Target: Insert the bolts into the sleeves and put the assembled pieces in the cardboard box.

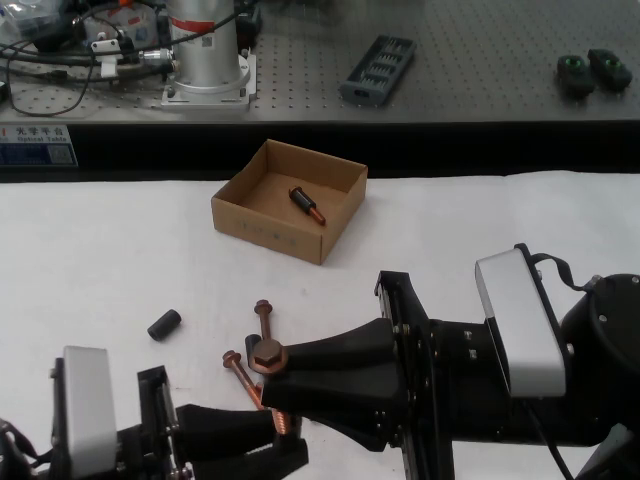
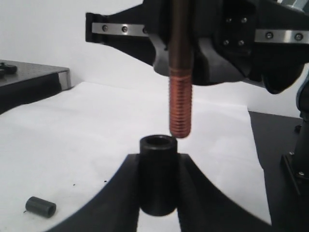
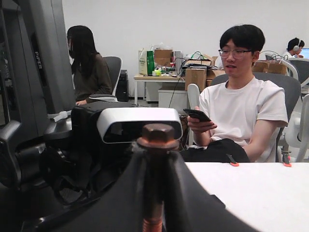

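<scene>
Near side of bench [image 1: 100, 260]: your left tool [image 2: 157, 195] clamps a sleeve [image 2: 158, 147] upright. Right tool [image 3: 155, 169] grips a bolt [image 2: 180, 106], tip just above the bore. It looks off-centre, so threads may catch the rim & tip the sleeve. Bore depth is hidden. Farther: two loose bolts [image 1: 264, 322], spare sleeve [image 1: 165, 324], cardboard box [image 1: 243, 222] w/ one assembled piece [image 1: 307, 205].

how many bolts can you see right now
4. One held bolt in the right tool, over the sleeve in the left tool; two loose bolts on the bench beside it; one sleeved bolt in the cardboard box. More may hide under the arms.
</scene>
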{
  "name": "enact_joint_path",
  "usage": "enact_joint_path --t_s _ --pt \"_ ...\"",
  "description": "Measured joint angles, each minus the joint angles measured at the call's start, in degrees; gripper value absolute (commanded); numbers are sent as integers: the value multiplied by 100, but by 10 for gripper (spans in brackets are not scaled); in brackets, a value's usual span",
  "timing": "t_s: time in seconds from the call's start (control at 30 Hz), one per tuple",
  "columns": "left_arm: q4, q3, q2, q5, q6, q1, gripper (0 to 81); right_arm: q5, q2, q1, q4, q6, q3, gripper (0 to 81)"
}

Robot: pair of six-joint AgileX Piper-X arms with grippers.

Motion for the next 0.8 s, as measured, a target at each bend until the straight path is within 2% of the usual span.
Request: enact_joint_path --t_s 0.3,0.57,0.8 --pt "-305 131 0 -129 -74 0 6 -8 0 0 -14 -10 0 61" --pt "-305 131 0 257 -379 0 6 -8 0 0 -14 -7 0 61" --pt "-267 131 0 297 -430 0 6 17 0 0 -103 -134 0 61"
